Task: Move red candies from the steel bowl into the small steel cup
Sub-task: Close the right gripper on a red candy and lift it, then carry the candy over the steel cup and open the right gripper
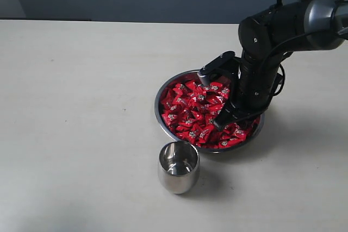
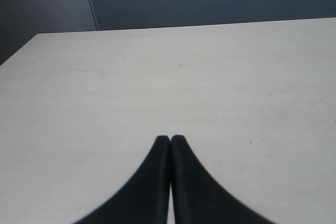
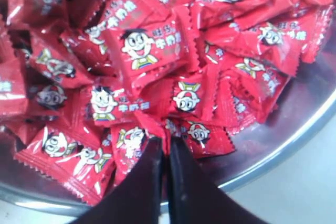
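Right gripper point(image 3: 167, 144) is sitting pressed shut among candies point(image 3: 152, 45) in the bowl point(image 1: 159, 101); cup point(image 1: 178, 167) is standing just beside it, toward the desk point(image 1: 81, 107) near edge.

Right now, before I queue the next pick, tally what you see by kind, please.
steel bowl: 1
small steel cup: 1
left claw: 1
right claw: 1
red candies: uncountable heap in the bowl, 0 visible in the cup
Total, heap aside: 4
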`<state>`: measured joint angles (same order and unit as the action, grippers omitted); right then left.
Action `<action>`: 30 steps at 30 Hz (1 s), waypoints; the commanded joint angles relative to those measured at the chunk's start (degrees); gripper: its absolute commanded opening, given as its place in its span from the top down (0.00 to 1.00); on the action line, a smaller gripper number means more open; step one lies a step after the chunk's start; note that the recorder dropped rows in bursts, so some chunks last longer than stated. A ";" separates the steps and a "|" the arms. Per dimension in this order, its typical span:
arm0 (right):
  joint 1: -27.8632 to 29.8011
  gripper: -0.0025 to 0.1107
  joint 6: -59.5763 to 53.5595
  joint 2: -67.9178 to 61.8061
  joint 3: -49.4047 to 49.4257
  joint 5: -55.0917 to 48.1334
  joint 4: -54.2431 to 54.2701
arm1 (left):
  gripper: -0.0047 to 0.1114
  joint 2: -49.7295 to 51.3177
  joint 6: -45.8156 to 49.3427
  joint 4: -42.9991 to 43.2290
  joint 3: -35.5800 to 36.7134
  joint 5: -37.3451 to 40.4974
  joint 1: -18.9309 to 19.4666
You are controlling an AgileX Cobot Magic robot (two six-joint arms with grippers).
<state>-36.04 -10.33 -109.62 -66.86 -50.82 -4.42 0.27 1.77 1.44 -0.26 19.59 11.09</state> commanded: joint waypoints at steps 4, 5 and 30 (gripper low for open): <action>-0.11 0.99 1.59 3.11 -0.40 0.01 -0.55 | 0.96 -0.27 -0.08 0.11 0.26 -0.45 -0.38; -0.11 0.99 1.71 3.45 -0.40 0.01 -0.66 | 0.96 -0.27 -0.08 0.11 0.26 -0.45 -0.38; -14.38 0.99 -3.09 15.98 -0.40 -1.95 14.95 | 0.96 -0.27 -0.08 0.11 0.26 -0.45 -0.38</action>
<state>-49.82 -14.08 -94.30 -66.86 -53.47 11.47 0.27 1.77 1.44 -0.26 19.59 11.09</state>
